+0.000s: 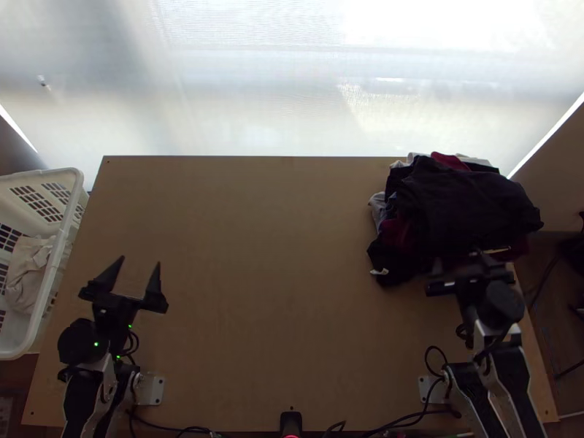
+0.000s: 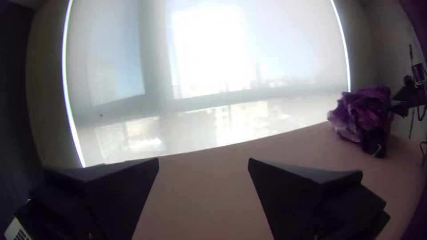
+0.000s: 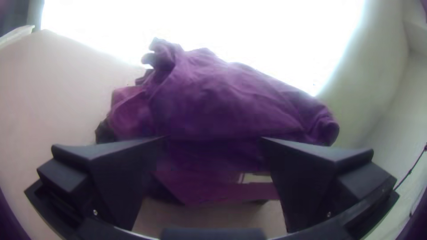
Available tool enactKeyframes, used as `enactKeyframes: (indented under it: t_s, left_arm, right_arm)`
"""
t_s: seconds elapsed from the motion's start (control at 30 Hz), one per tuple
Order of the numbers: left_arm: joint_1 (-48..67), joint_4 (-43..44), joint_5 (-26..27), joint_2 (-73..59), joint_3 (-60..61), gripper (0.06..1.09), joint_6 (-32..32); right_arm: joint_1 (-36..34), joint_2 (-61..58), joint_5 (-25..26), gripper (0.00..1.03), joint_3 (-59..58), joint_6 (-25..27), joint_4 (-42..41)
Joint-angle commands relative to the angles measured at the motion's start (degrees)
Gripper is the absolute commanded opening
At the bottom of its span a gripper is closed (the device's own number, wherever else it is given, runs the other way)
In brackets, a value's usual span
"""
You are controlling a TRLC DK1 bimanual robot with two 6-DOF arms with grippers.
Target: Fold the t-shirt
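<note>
Well, the right pincer (image 1: 458, 257) gapes by heaped clothes (image 1: 467, 204), tips indistinct; left pincer (image 1: 140, 260) gapes too.

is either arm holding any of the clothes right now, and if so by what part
Nothing is held: the left jaws stand open over bare table, and the right jaws are open at the near side of the clothes pile, with no cloth pinched between them.

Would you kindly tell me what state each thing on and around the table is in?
Left black gripper: open.
Right black gripper: open, by the pile's near side.
Pile of dark and red cloth: heaped, rumpled.
White plastic slotted basket: upright, holding cloth.
Pale cloth: crumpled, inside the basket.
Translucent white window blind: lowered.
</note>
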State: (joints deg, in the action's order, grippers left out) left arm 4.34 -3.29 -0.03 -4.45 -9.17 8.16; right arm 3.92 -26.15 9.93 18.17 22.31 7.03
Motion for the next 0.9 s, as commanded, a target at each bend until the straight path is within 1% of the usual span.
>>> enactKeyframes:
  t_s: [0.0, 0.1, 0.17, 0.2, 0.23, 0.3, 0.37, 0.43, 0.53, 0.63, 0.7, 0.73, 0.8, 0.83, 0.87]
  left_arm:
    - [-31.6, -0.8, -0.9, -18.1, -16.5, 1.04, -1.7]
    - [-47.3, -5.1, -3.0, -26.1, -27.3, 1.04, -2.2]
    - [-55.1, -4.7, -4.5, -30.5, -32.1, 1.03, 0.4]
    - [-58.0, -4.4, -5.2, -31.1, -34.4, 1.00, 1.4]
    - [-60.4, -6.0, -5.2, -31.9, -37.2, 0.96, 2.4]
    - [-63.3, -8.3, -5.2, -34.3, -41.2, 0.96, 7.8]
    - [-66.7, -4.6, -5.2, -38.7, -42.1, 0.96, 12.2]
    - [-71.4, -0.5, -5.2, -47.1, -43.6, 0.96, 13.2]
    - [-75.1, -1.3, -5.2, -64.5, -52.1, 0.96, 11.5]
    - [-76.7, -11.0, -5.2, -80.6, -65.1, 0.97, 8.9]
    - [-76.4, -14.6, -5.2, -88.8, -71.4, 1.00, 9.9]
    - [-75.8, -16.9, -5.1, -92.6, -74.7, 1.00, 11.3]
    - [-74.1, -24.3, -4.5, -100.2, -82.5, 1.00, 12.4]
    - [-73.5, -27.7, -3.8, -104.1, -86.7, 1.00, 12.5]
    - [-72.8, -32.1, -1.4, -108.3, -91.6, 1.00, 12.8]
  right_arm:
    - [-4.5, -25.2, 0.8, 0.98, 30.0, -6.7, 13.7]
    - [-3.1, -33.2, 0.9, 0.98, 44.6, -11.2, 25.1]
    - [-1.4, -38.9, 1.9, 0.98, 53.5, -14.3, 32.3]
    - [-0.2, -40.7, 2.1, 0.98, 57.5, -15.4, 35.7]
    - [1.0, -42.1, 2.4, 0.98, 61.0, -15.8, 38.1]
    - [2.8, -44.2, 3.3, 0.98, 67.7, -16.2, 42.0]
    - [4.5, -46.7, 3.3, 0.98, 73.9, -18.1, 48.1]
    - [5.6, -48.3, 3.5, 0.98, 78.1, -18.5, 51.6]
    - [7.5, -51.1, 3.8, 0.98, 85.2, -21.4, 57.8]
    - [8.8, -53.9, 3.9, 0.98, 92.4, -23.4, 62.7]
    - [10.4, -55.6, 5.1, 0.98, 96.5, -24.5, 65.0]
    - [10.6, -55.9, 5.3, 0.98, 97.6, -24.5, 65.4]
    - [11.5, -56.2, 5.4, 0.98, 98.1, -24.2, 65.8]
    - [12.0, -56.2, 5.4, 0.98, 98.1, -23.9, 66.1]
    - [12.3, -56.2, 5.4, 0.98, 97.9, -23.7, 66.3]
